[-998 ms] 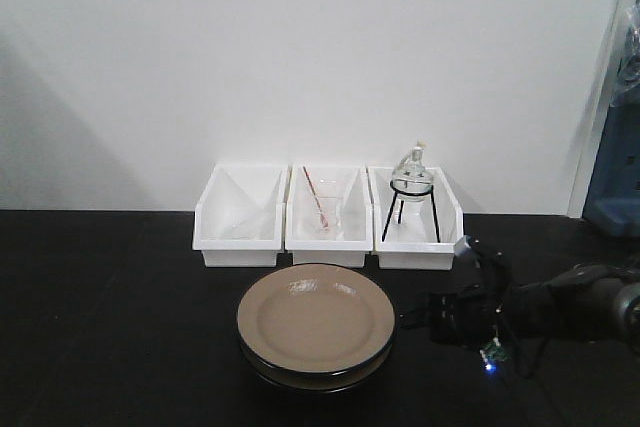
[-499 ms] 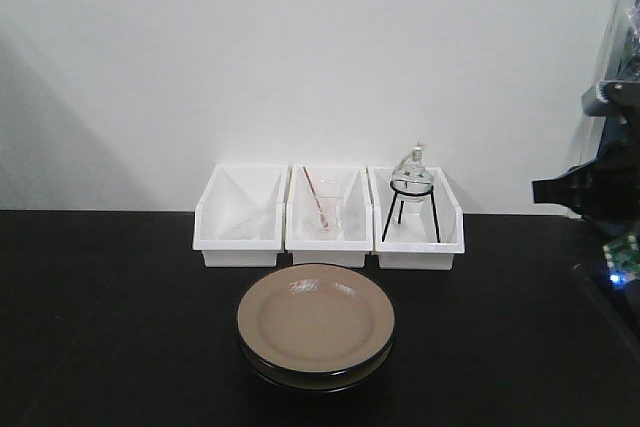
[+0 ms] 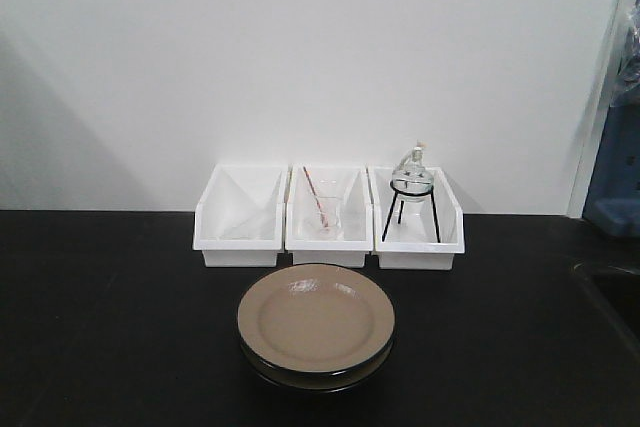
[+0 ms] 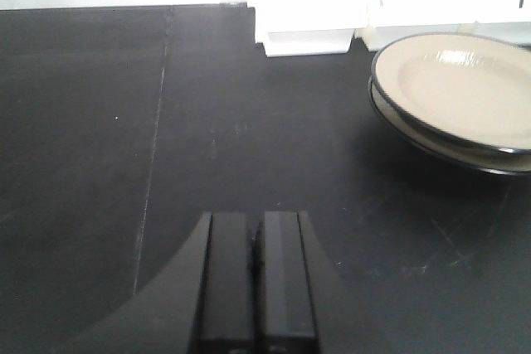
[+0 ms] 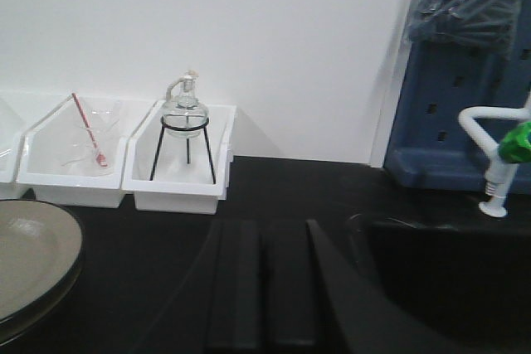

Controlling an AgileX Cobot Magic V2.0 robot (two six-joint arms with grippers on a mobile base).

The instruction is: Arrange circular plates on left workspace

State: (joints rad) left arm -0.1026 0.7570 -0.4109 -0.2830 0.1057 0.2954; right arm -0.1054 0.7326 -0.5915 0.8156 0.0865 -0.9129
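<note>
We see two plates (image 3: pixel 316 325) stacked one on the other at the near centre of the black counter (image 3: pixel 110 317), just in front of three white bins (image 3: pixel 328 215) that stand in a row against the far wall. We judge the plates to be stiff, glossy and probably ceramic: moderately heavy, slippery on the glazed face, and liable to chip if dropped or knocked against each other. The raised rim is the natural hold; we would pinch the upper plate at its edge, where the rim overhangs the lower plate, and lift it clear before moving sideways so the two do not scrape. The left gripper (image 4: pixel 255 275) hovers low over bare counter to the left of the stack, its jaws closed together on nothing. The right gripper (image 5: pixel 264 288) sits to the right of the stack, its jaws likewise closed and empty, with the sink (image 5: pixel 452 275) and a tap (image 5: pixel 498 143) at the far right. The counter is flat, matte and open on the left, giving ample room to lay both plates. The right bin holds a glass flask (image 3: pixel 412 175) on a wire stand, which we judge fragile.
</note>
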